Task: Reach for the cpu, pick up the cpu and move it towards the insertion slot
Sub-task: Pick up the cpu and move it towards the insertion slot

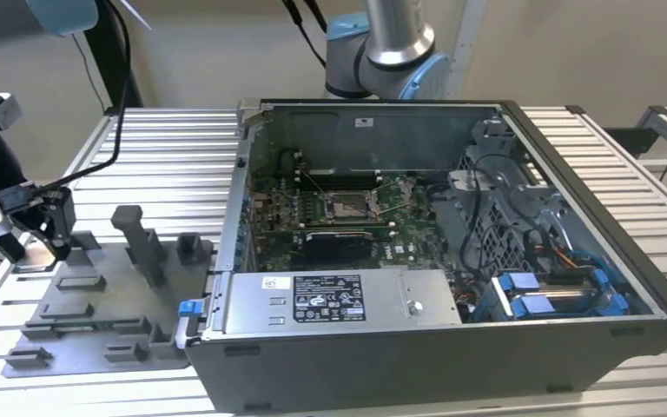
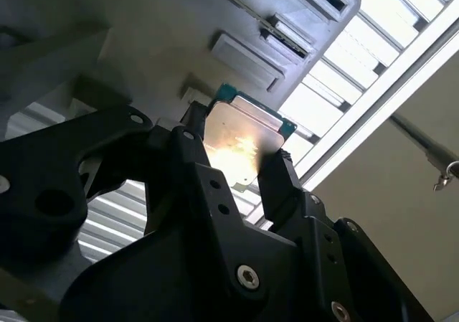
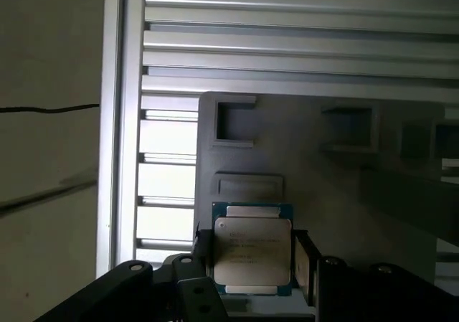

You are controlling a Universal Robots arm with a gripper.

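The thin, flat square cpu (image 3: 252, 250), with a pale silvery-grey metal face and a green-blue edge, is clamped on 2 opposite sides by the black tool (image 3: 252, 264). It sits outside the open dark computer case (image 1: 426, 365), off the case's side at the exterior view's left. The insertion slot (image 1: 349, 206), a silver-framed square socket with a dark centre, lies inside that case on green board.

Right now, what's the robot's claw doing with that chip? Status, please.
Gripper shut on the cpu, over the grey fixture tray. Insertion slot inside the open computer case, toward the exterior view's right. Case wall stands between.
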